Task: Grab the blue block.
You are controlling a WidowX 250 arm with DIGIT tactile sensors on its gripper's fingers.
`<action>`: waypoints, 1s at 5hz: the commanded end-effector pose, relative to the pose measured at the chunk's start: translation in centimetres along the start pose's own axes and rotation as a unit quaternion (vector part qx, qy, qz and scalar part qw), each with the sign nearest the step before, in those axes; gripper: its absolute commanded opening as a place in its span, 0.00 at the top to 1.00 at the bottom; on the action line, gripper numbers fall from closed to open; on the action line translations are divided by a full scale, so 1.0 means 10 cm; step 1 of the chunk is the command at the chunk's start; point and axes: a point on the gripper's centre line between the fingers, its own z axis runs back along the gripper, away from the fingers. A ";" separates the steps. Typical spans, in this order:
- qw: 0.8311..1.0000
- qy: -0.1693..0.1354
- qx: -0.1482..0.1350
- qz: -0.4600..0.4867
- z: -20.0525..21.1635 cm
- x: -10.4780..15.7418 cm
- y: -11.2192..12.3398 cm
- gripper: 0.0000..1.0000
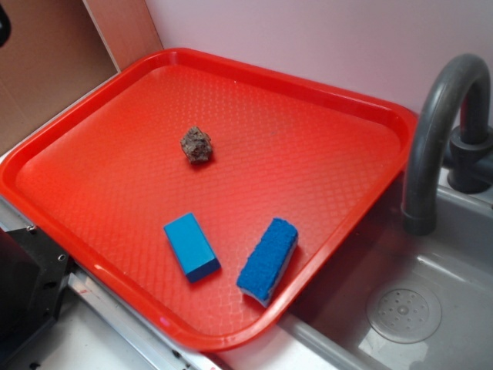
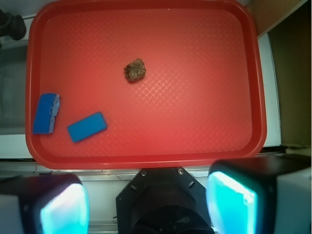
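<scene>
Three things lie on the red tray (image 1: pixel 92 223): the blue block (image 1: pixel 191 247) near its front edge, the sponge (image 1: pixel 267 260) just beside the block toward the sink-side corner, apart from it, and a brown lump (image 1: pixel 197 145) near the middle, well apart from both. Most of the tray is bare around the block, with the raised rim close on the front side. From the wrist view the gripper (image 2: pixel 146 204) hangs high above, off the tray's front edge, fingers (image 2: pixel 231 200) spread wide and holding nothing.
</scene>
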 end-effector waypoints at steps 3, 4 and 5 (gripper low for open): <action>0.968 0.052 0.011 -0.246 -0.12 0.26 0.01 0.00; 0.930 0.043 -0.007 -0.365 -0.26 0.43 -0.17 0.00; 0.878 -0.007 0.008 -0.479 -0.42 0.50 -0.40 0.00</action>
